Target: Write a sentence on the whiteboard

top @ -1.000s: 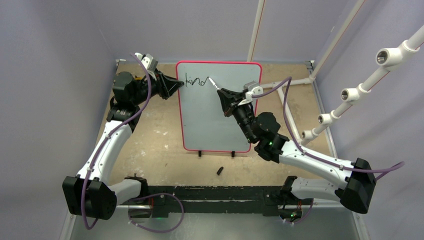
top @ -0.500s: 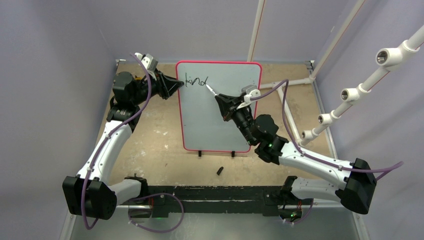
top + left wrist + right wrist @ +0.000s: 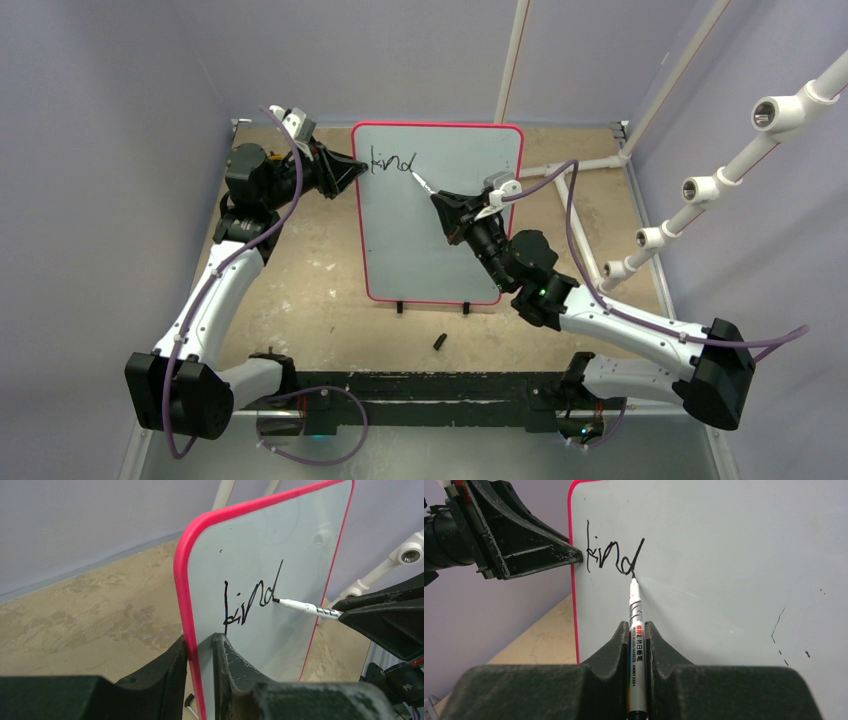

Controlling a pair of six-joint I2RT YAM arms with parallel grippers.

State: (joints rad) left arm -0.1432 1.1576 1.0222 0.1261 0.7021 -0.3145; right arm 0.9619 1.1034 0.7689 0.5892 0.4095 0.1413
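Over the last second my right gripper has drawn the marker down from the top of the "d" to its foot, so the sentence now reads "kind" as a whole word; in the last half second the arm has barely shifted. The right wrist view shows the jaws pressed onto the marker's barrel, with the tip touching the board right at the tail of the "d". My left gripper stays clamped on the red rim of the whiteboard, high on its left edge just beside the "k", steadying it upright on the table. The writing sits in the board's top left corner, and the rest is bare apart from a few faint specks. I judge the task only begun: one word is down, and the line has to carry on to the right. A small black cap-like piece lies on the table in front of the board's feet
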